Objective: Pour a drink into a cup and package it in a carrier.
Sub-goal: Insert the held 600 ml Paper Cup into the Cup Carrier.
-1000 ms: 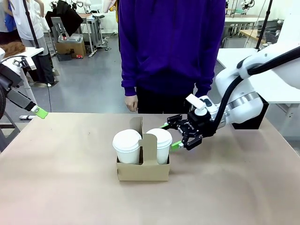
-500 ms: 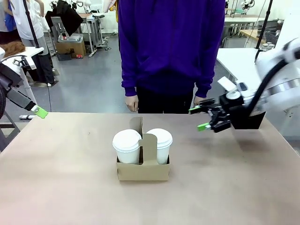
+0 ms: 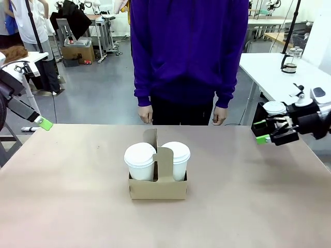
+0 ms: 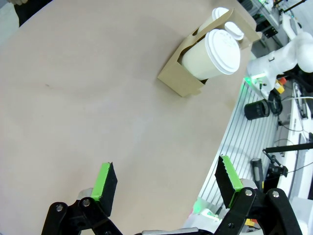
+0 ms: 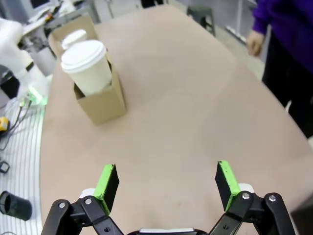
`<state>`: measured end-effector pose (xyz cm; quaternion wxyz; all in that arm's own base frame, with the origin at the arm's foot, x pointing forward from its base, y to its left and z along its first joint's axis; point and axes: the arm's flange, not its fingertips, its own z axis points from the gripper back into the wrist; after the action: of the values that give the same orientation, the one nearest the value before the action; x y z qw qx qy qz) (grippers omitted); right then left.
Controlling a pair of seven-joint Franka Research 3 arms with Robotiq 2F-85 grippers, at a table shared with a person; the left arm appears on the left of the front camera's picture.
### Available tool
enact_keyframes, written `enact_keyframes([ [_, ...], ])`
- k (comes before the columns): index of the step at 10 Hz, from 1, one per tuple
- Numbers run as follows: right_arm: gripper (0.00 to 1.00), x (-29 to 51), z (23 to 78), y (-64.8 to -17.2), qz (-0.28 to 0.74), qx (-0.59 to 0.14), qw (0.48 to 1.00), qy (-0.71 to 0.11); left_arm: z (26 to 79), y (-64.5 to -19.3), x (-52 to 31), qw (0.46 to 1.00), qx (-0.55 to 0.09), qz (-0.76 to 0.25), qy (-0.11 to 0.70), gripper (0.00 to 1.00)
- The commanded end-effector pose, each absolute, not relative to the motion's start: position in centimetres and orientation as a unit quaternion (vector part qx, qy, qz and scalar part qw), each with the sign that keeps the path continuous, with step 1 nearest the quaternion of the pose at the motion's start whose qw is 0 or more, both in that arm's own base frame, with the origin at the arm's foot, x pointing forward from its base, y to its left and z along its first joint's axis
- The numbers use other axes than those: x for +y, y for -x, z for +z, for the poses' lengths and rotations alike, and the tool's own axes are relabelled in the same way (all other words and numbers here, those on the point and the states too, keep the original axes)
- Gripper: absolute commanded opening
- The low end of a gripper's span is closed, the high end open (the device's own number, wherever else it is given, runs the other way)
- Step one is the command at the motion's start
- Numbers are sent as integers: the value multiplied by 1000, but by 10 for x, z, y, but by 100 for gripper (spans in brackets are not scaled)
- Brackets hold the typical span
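The right gripper (image 5: 166, 183) hangs above the table (image 5: 186, 122), jaws spread wide with nothing between the green pads (image 5: 106, 182). Well beyond them stands the carrier (image 5: 100, 100), holding a lidded cup (image 5: 88, 66) in its nearer hole; a second lid, probably another cup (image 5: 74, 38), shows behind it. Far from the carrier, a person's hand (image 5: 254, 43) hangs at the table's edge.

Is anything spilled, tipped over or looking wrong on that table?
Nothing stands out. Two lidded white cups stand upright in the brown carrier, which sits squarely on the table. No liquid shows on the tabletop. Both grippers, left and right, are open and well away from it.
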<state>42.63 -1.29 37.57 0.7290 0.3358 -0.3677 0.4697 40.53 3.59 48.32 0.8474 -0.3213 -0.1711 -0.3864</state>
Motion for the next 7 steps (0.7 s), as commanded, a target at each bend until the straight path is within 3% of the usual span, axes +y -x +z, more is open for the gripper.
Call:
enact_keyframes([
  [1,100,-15,379,-411,439,-343,760,-335,485,-404,36,847,-173,-387,320,100],
  [7,100,-21,369,-413,436,-349,760,-332,485,-404,36,847,-173,-387,320,100],
])
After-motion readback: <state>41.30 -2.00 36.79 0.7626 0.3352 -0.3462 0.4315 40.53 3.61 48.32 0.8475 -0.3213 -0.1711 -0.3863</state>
